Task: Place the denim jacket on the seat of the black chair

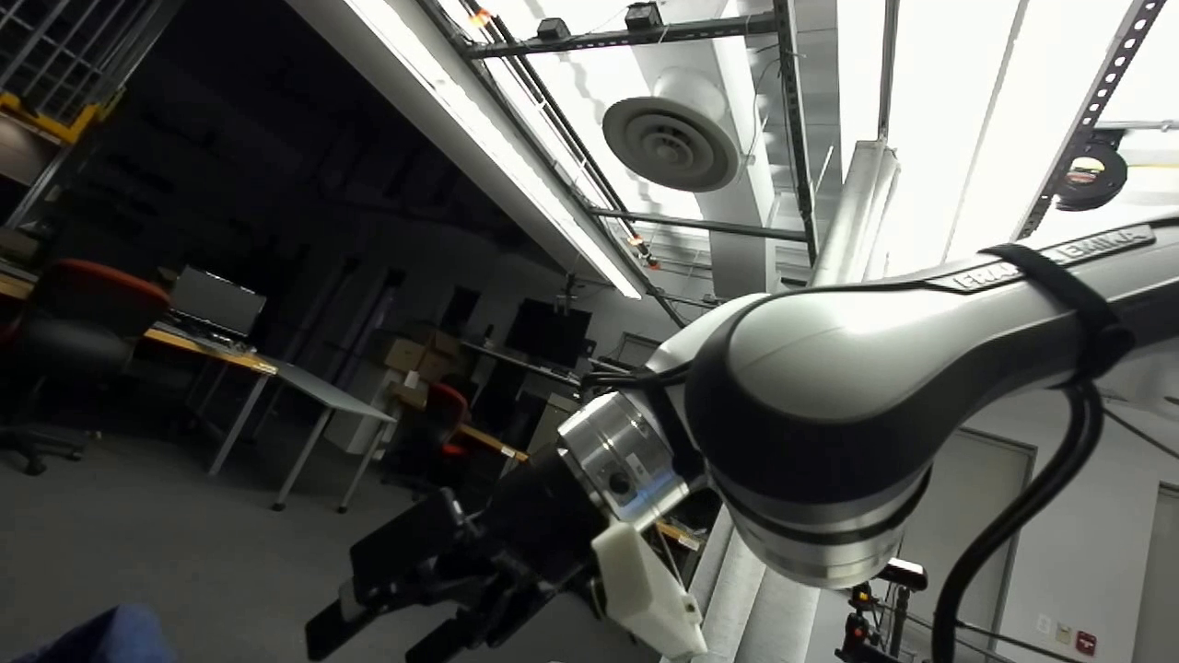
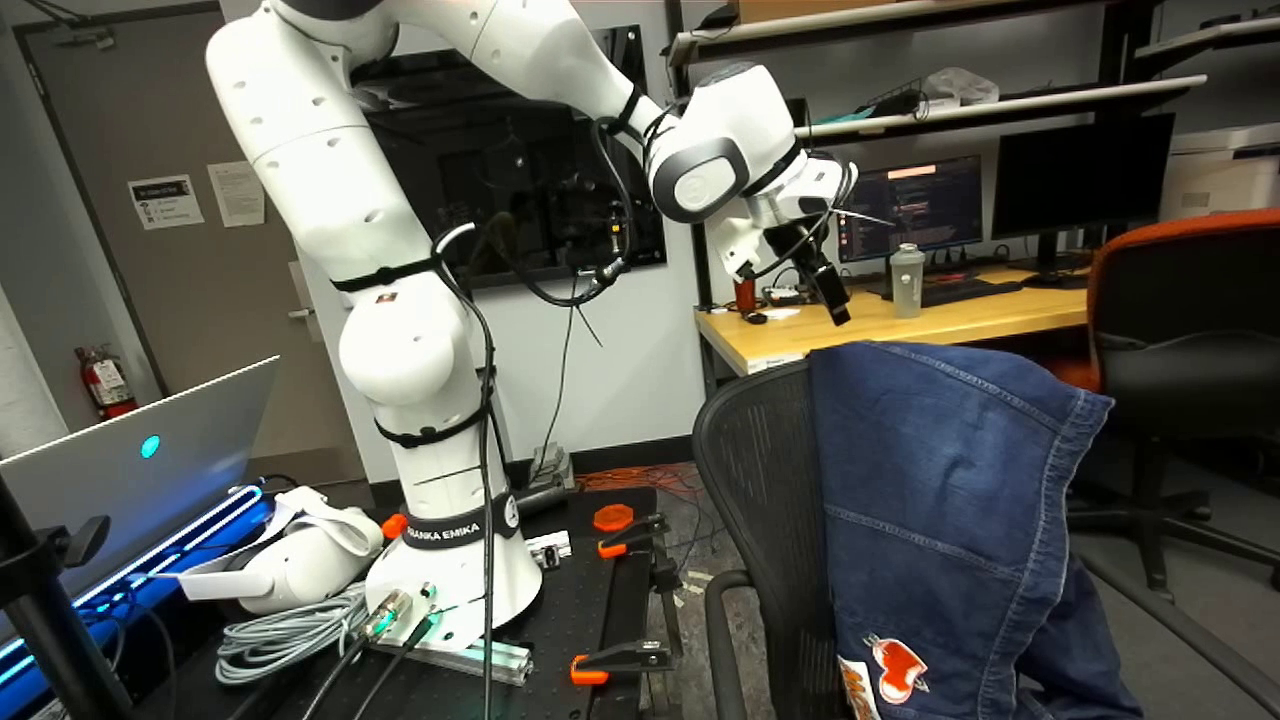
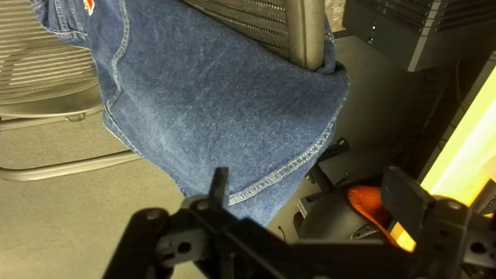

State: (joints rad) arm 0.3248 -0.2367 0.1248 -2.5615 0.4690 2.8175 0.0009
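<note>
The denim jacket (image 2: 935, 480) hangs over the backrest of the black chair (image 2: 760, 480). It shows large in the wrist view (image 3: 217, 108), draped over the chair's frame (image 3: 306, 35). Only a corner of blue denim (image 1: 115, 637) shows in an exterior view. The chair's seat is hidden by the jacket and backrest in an exterior view; in the wrist view I cannot tell the seat from other mesh. My gripper (image 3: 312, 190) is open and empty, its fingers wide apart. It is above the jacket's top edge in an exterior view (image 2: 838, 305), apparently not touching it.
A wooden desk (image 2: 890, 320) with a bottle (image 2: 907, 280) and monitors (image 2: 1085, 175) stands behind the chair. An orange and black office chair (image 2: 1190, 320) stands beside it. The robot's base is on a black table (image 2: 560, 650) with clamps along its edge.
</note>
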